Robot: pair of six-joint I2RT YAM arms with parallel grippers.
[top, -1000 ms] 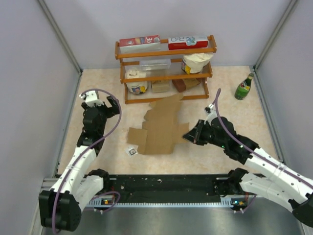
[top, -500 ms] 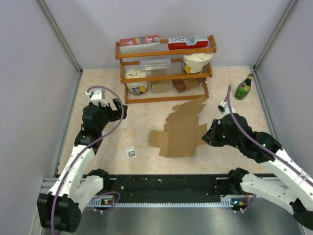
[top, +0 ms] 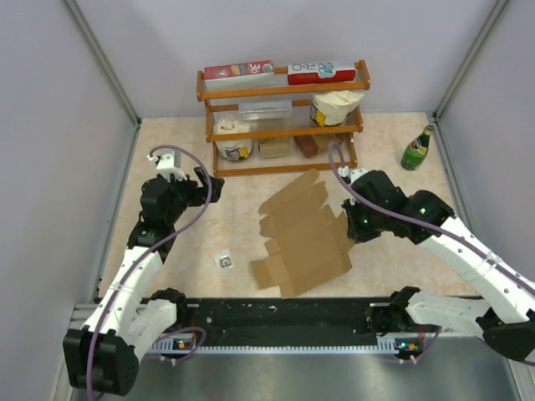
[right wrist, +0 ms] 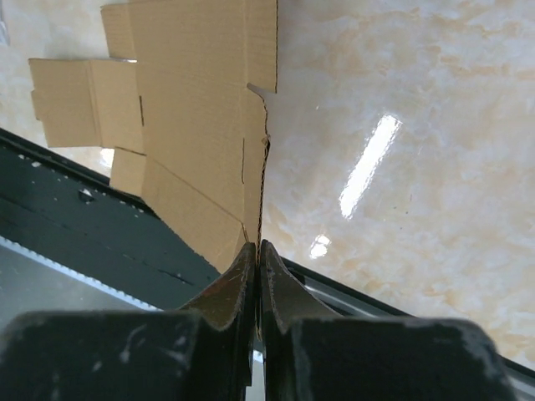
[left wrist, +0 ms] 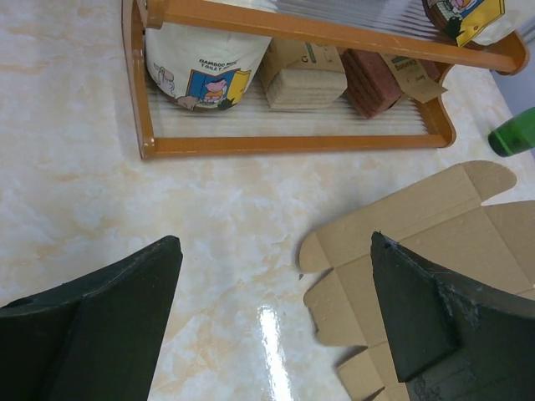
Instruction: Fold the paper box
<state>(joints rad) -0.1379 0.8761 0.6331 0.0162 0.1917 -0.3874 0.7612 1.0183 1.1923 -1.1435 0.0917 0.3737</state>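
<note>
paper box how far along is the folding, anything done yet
Done: nothing folded yet. The paper box is an unfolded die-cut sheet held above the table, with no walls formed.
In hand: the right fingers are shut on its right edge. The left fingers are open near the shelf, apart from the sheet.
Left: every fold, meaning walls, flaps and lid.

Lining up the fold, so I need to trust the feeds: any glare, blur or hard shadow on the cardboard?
Top view: even light, cardboard sharp, no hard shadows. Left wrist view: one glare streak on the table beside the cardboard, none on it. Right wrist view: glare streaks on the table, cardboard clean; the right claw, shut on its edge, looks dark and soft.
</note>
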